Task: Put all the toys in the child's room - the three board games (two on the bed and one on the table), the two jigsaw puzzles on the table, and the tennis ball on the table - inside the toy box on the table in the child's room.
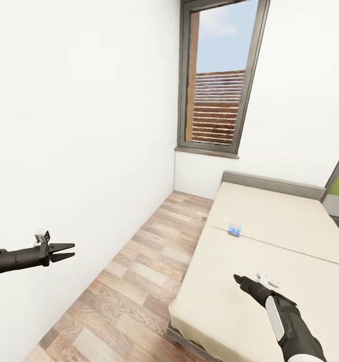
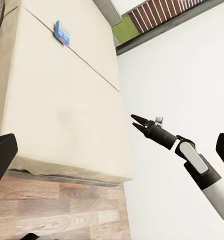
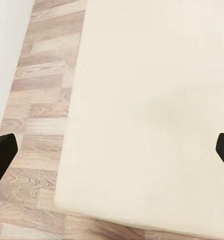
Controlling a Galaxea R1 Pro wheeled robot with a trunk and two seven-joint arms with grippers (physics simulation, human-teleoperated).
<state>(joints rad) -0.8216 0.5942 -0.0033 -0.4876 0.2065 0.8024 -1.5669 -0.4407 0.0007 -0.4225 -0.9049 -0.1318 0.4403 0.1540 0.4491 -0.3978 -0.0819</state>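
My right gripper (image 1: pixel 238 278) hangs over the near part of the bed (image 1: pixel 290 236), pointing up the mattress toward the headboard (image 1: pixel 272 182). In the right wrist view its two fingertips (image 3: pixel 2 155) sit at opposite edges of the picture with bare cream cover between them, so I read them as spread wide and holding nothing. The left wrist view shows the same gripper (image 2: pixel 136 123) with its tips parted.

My left gripper (image 1: pixel 69 250) is out over the wood floor (image 1: pixel 134 281) beside the white wall (image 1: pixel 79 125), fingers spread wide, empty.

The one toy I can see is a small blue board game (image 1: pixel 234 229), also visible in the left wrist view (image 2: pixel 62 31). It lies flat on the bed, right at the seam across the cover, between my right gripper and the headboard. It is straight ahead of that gripper and a little toward my left, well apart from it. Too small to call its long axis for sure; it looks roughly square-on to the seam.

Right arm is clearly nearer, and it's already above the mattress, while the left is off to the side over floor. My guess: reach forward along the bed with the right. The second bed game, the table and the toy box I can't place from here.
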